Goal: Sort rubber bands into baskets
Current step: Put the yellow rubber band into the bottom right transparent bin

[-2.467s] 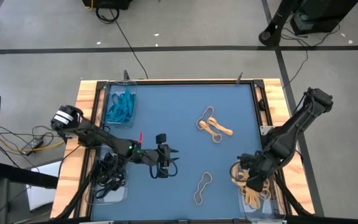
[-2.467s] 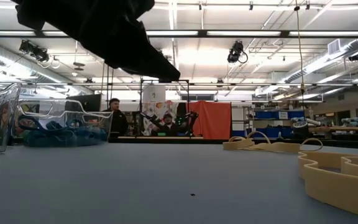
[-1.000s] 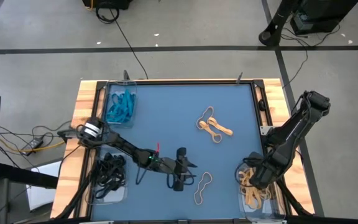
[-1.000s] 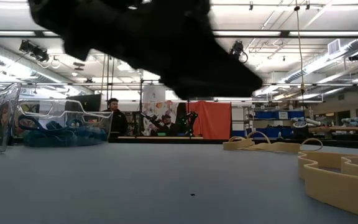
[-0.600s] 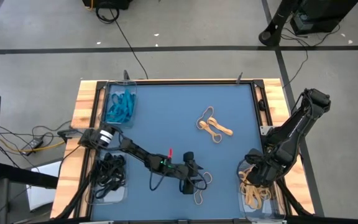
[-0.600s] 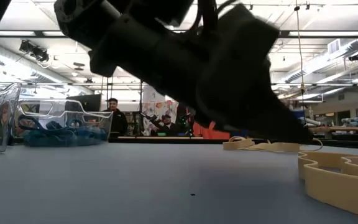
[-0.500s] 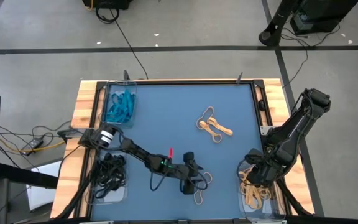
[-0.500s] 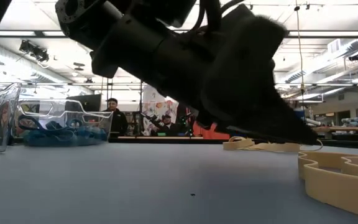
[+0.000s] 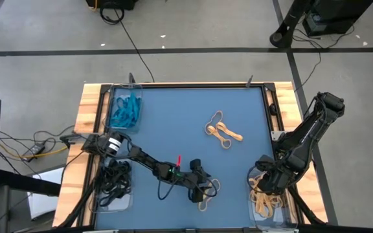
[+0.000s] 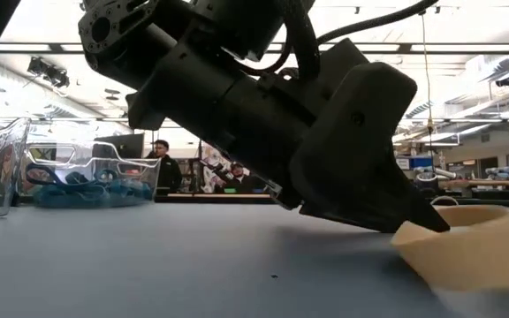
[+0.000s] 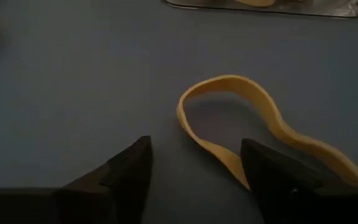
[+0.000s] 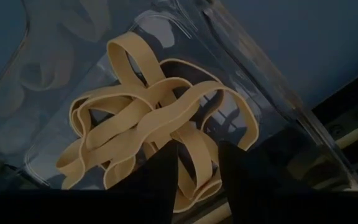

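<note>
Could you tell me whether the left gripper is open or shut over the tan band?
Open. The left gripper has its fingers spread apart, with the tan band lying flat on the mat, one end between them, not yet pinched.

The left tool (image 9: 206,191) has swung across, spread wide, astride the tan band (image 9: 209,192).

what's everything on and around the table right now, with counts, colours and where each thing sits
teal-blue rubber bands: a pile, in the clear plastic tray at the far left corner
black rubber bands: a tangle, in the clear tray at the near left corner
tan rubber bands in a tray: a heap, in the clear tray at the near right corner
loose tan bands on the blue mat: a small cluster, right of centre
single tan band: one, near edge of the mat, at the left pincer
people: two, far back in the room
left pincer: open, down at the single tan band
right pincer: over the tan heap in its tray
</note>
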